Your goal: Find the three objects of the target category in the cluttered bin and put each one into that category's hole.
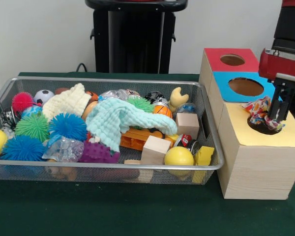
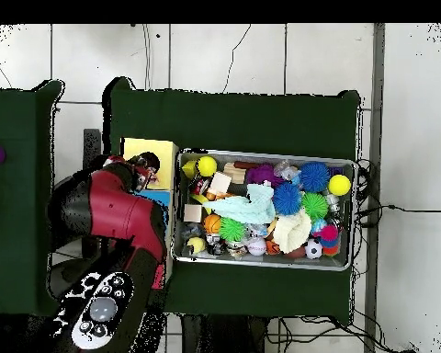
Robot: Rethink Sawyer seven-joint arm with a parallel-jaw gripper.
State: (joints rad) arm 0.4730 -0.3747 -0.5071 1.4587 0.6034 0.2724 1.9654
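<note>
The gripper (image 1: 277, 120) stands over the yellow-topped section of the wooden box (image 1: 255, 162) to the right of the bin in the front view, its black fingers (image 1: 284, 101) pointing down at a slant and closed on a rope ball (image 1: 258, 110) of mixed white, red, blue and orange strands. The ball sits at the mouth of the dark round hole (image 1: 263, 129) in the yellow top, partly down in it as far as this angle lets one judge. Behind the yellow section, the blue top (image 1: 221, 81) and the red top (image 1: 214, 55) each show their own round hole, both well apart from the ball. The bin (image 1: 113, 168) of silver wire mesh lies on the green cloth (image 1: 113, 211) just beside the box, and it is crowded: a mint knitted cloth (image 1: 119, 119) drapes over the middle, a cream knitted cloth (image 1: 66, 102) lies behind it to the left, spiky balls in blue (image 1: 68, 126), green (image 1: 32, 126) and pink (image 1: 22, 101) cluster at the left end, and a yellow ball (image 1: 178, 156) rests against the near wall between wooden blocks (image 1: 155, 149). No further rope ball can be made out among the clutter from either view. In the overhead view the red arm (image 2: 114, 216) reaches across the box (image 2: 151, 147) at the bin's (image 2: 261, 156) short end, hiding most of the box's coloured tops.
</note>
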